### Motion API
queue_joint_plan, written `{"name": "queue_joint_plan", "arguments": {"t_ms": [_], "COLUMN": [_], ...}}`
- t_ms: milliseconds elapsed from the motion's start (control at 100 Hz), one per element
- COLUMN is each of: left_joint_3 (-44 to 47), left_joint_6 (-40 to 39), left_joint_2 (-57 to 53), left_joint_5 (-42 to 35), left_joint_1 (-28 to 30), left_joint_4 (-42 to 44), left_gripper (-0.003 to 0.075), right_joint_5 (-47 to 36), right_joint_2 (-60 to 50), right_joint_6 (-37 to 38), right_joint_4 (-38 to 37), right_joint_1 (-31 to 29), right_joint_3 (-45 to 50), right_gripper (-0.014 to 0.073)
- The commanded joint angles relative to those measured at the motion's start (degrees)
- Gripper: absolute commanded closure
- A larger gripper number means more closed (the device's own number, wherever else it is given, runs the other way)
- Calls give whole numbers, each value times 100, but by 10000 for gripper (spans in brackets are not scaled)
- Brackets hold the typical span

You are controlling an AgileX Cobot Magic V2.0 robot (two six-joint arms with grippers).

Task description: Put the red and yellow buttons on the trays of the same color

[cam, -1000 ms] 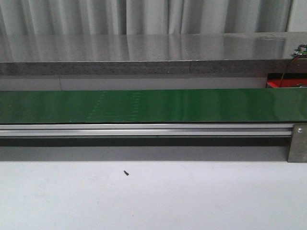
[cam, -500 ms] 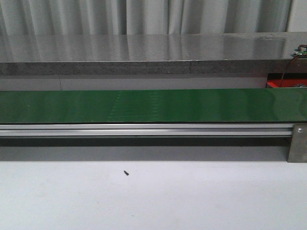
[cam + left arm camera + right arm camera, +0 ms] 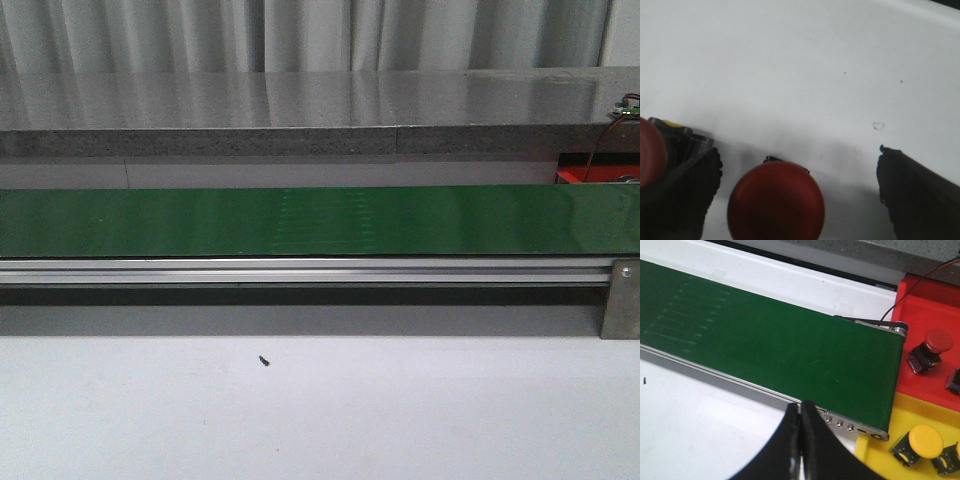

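belt (image 3: pixel 320 221) behind table (image 3: pixel 320 410) | trays (image 3: pixel 932 390) at belt's right end (buttons (image 3: pixel 925 440) on them)

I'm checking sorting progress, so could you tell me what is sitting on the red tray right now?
On the red tray, one red-capped button stands upright. A dark object at the frame edge is cut off, so the rest of the tray can't be seen.

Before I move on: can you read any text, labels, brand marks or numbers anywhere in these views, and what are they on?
None: no readable text, label, brand or number in any view.
The green belt shows only faint pale streaks, no characters.
The red tray, the yellow tray and the button caps, such as the red button between the left gripper's fingers, are plain.
The small dark speck on the table is a mark, not writing.
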Motion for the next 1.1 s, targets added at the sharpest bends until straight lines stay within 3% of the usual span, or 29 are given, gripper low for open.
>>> {"name": "queue_joint_plan", "arguments": {"t_ms": [0, 330, 660, 890, 1090], "left_joint_3": [-198, -198, -198, -198, -198], "left_joint_6": [-43, -43, -43, -43, -43], "left_joint_2": [-370, -370, -543, -1078, -1681], "left_joint_5": [-191, -121, 44, 359, 1082], "left_joint_1": [-25, -25, -5, -5, -5], "left_joint_4": [-53, -53, -53, -105, -549], "left_gripper": [113, 324, 587, 624, 624], "right_joint_5": [-283, -283, -283, -283, -283], "right_joint_2": [-56, -56, -56, -56, -56], "right_joint_6": [0, 0, 0, 0, 0], "right_joint_4": [115, 115, 115, 115, 115], "right_joint_1": [-25, -25, -25, -25, -25], "right_joint_3": [-171, -171, -171, -171, -171], "right_gripper": [662, 662, 662, 662, 662]}}
